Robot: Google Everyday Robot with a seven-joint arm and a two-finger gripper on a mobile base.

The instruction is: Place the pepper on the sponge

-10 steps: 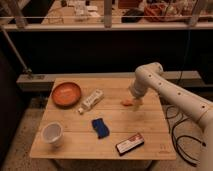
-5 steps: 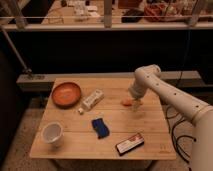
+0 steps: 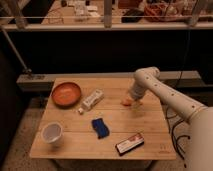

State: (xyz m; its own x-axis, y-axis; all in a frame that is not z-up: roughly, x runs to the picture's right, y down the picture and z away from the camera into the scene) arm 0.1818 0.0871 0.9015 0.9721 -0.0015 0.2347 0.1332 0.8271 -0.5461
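One arm [image 3: 167,96] reached in from the picture's right, and you had the gripper [image 3: 133,99] down low over the wooden table [image 3: 150,146], toward the right side of its far half. That placing made sense: the pepper [image 3: 126,102] lay right there, a small orange sliver at the table surface, and it was the thing that had to travel.

The pepper showed just at the gripper's tip, poking out on the side toward the sponge [image 3: 100,127], touching the tip or very nearly so. You could not tell from this view whether the gripper had closed on it, stood spread around it, or only hovered above it. Nor could you tell whether the pepper rested on the wood or was raised a hair off it.

The sponge lay flat and slightly bent nearer the front of the table, well apart from the pepper, with its dark-blue top bare. So the pepper was not on it, and by my judgement the carry across remained to be done.

Around that path stood the white tube [image 3: 93,99] and the orange plate [image 3: 66,93] further off, the black box [image 3: 129,144] near the front edge just beyond the sponge, and the white cup [image 3: 52,134] at the front corner.
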